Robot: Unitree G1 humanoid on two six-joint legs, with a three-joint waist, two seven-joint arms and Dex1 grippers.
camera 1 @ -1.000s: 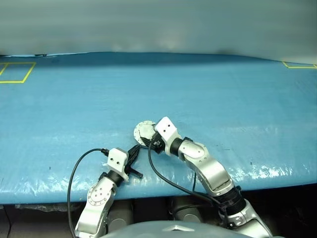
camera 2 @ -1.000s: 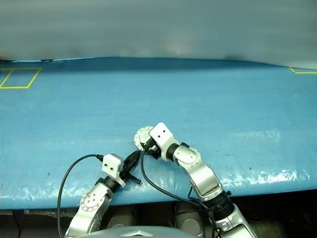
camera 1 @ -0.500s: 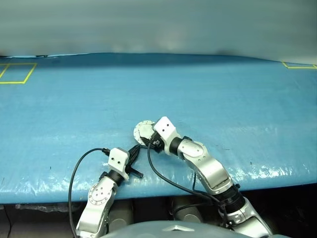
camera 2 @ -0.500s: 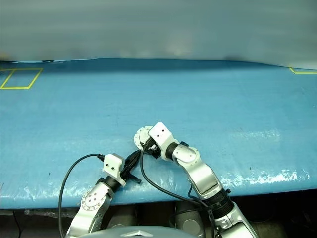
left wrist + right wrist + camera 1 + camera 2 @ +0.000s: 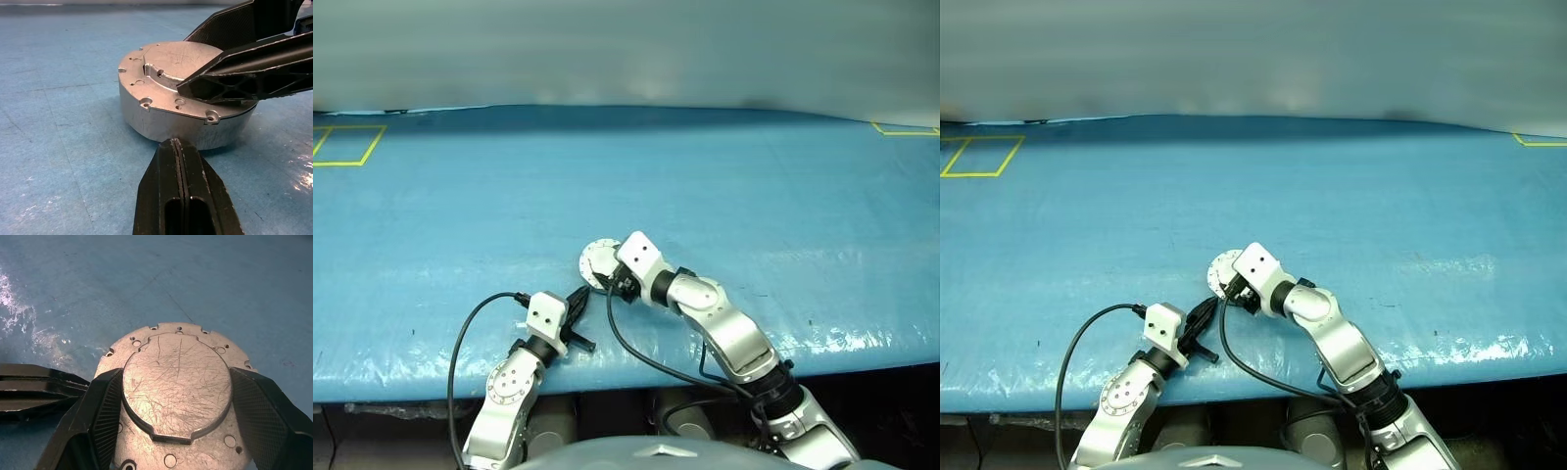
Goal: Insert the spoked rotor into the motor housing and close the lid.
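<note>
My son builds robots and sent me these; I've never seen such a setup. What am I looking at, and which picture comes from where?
It is a two-armed humanoid robot at a blue table. Two pictures look down from its head; the other two come from cameras on each wrist. On the table sits a round grey motor housing with its lid closed on top. The right gripper has its black fingers spread on either side of the lid's raised centre. The left gripper is shut, its tip beside the housing wall.

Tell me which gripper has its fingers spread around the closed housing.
The right gripper: its fingers straddle the lid on the motor housing. The left gripper is shut, fingers pressed together, tip at the housing's side.
</note>
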